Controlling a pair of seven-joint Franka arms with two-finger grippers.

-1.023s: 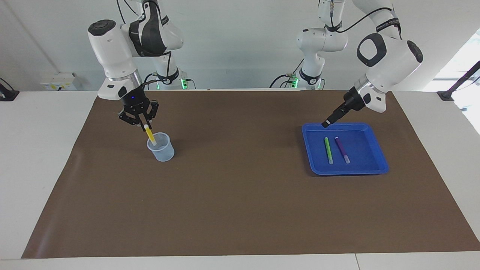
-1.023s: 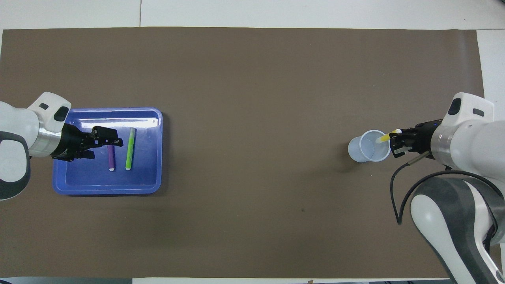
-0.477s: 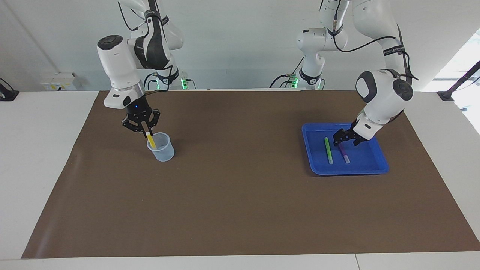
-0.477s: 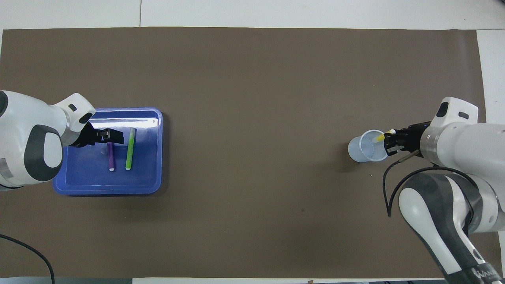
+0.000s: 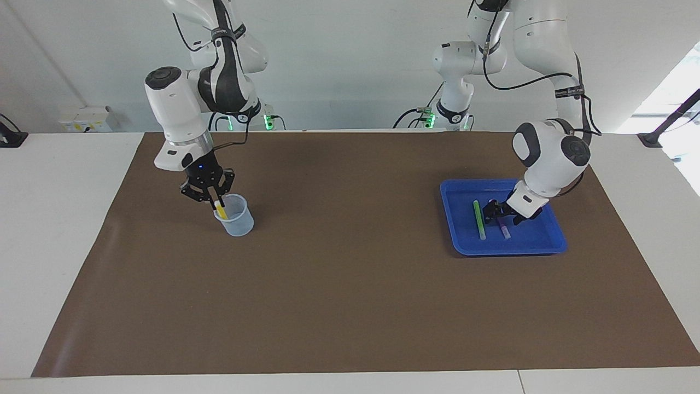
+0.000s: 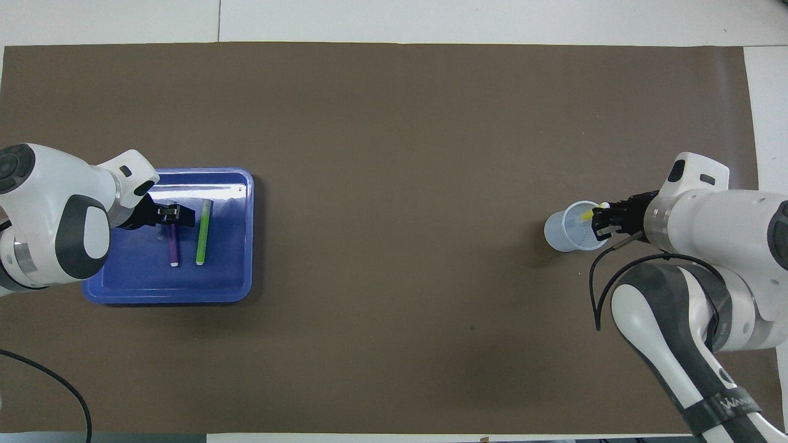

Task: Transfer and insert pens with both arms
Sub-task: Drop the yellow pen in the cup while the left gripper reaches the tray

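The yellow pen [image 5: 220,209] stands tilted, its lower end inside the clear plastic cup [image 5: 236,219] toward the right arm's end of the table. My right gripper [image 5: 215,201] is shut on its upper part just above the cup's rim. Inside the blue tray [image 5: 552,246] the green pen [image 5: 479,219] and purple pen [image 5: 504,230] lie side by side. My left gripper [image 5: 500,214] is down in the tray, open, its fingers on either side of the purple pen's end farther from the robots. In the overhead view the left gripper [image 6: 174,214] covers that end of the purple pen [image 6: 173,247].
A brown mat [image 5: 350,306] covers most of the white table. A thin black stand [image 5: 670,120] rises at the table's edge by the left arm's end. A wall socket box [image 5: 87,117] sits past the right arm's end.
My left gripper came down from above the tray's rim onto the purple pen and its fingers have begun to narrow. My right gripper lowered the yellow pen deeper into the cup.
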